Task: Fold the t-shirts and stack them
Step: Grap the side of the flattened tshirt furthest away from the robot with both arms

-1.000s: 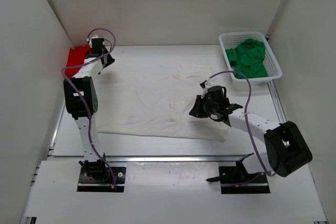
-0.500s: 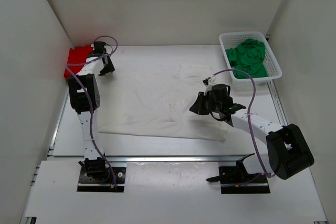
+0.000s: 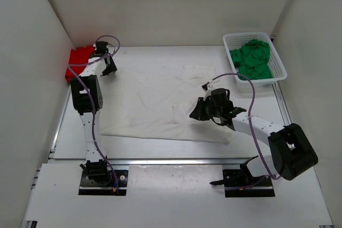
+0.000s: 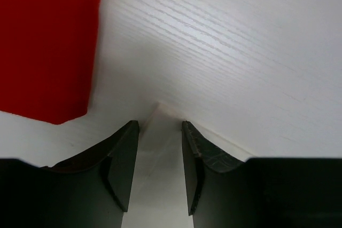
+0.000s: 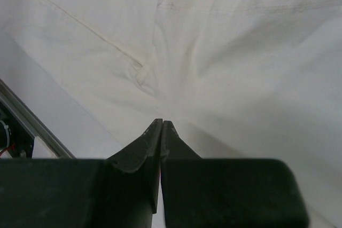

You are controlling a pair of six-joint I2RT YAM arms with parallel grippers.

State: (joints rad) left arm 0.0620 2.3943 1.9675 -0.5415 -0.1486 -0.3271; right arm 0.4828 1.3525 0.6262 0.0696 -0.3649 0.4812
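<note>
L gripper [image 3: 108, 69] has come down beside red t-shirt [image 3: 77, 60], top view; white t-shirt [image 3: 155, 105] lies flat mid-table, green t-shirt [image 3: 251, 60] in basket [image 3: 281, 71].
L wrist: jaws spread, white t-shirt's corner between.
R wrist: R gripper [image 5: 162, 124] pressed together over white t-shirt, pinching nothing.
Risk: L closes short, so corner slips out.

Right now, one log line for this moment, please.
left pincer open, near red shirt | right pincer shut over white shirt | green shirt in basket
</note>
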